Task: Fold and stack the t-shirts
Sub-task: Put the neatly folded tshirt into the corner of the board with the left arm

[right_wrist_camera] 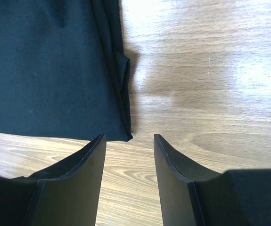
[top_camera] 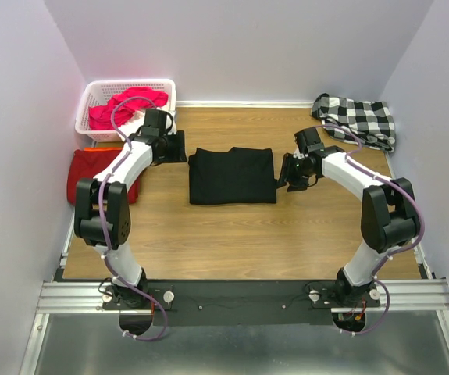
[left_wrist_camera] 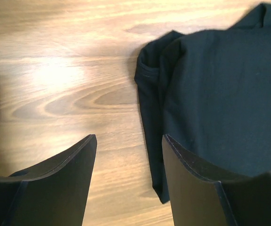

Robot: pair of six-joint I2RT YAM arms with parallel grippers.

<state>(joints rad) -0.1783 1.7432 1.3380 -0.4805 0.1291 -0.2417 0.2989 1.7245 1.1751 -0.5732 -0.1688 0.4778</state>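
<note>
Across the overhead view, the wooden table [top_camera: 232, 242] runs wide between pale walls, and only from up there can I see everything at once. The black t-shirt [top_camera: 232, 176] lies folded into a rectangle at the table's middle, between my two arms. The dark-red t-shirt [top_camera: 91, 168] lies folded at the left edge, partly under my left arm. A black-and-white checked cloth [top_camera: 357, 121] is heaped in the far right corner. A white basket [top_camera: 130, 83] in the far left corner holds a pink cloth [top_camera: 126, 105].

My wrist cameras show the detail. My left gripper [top_camera: 179, 147] sits just beside the black t-shirt's far left corner. Its jaws stand apart with only wood and a strip of the shirt's folded side between them, holding nothing. My right gripper [top_camera: 286, 173] is just off the shirt's right edge, its jaws parted over bare wood, also empty. The shirt's layered corner [right_wrist_camera: 126, 134] ends just ahead of that gap.

Bare table lies open on the near side of the black t-shirt. The wood is glossy, with bright glare patches in both wrist views.
</note>
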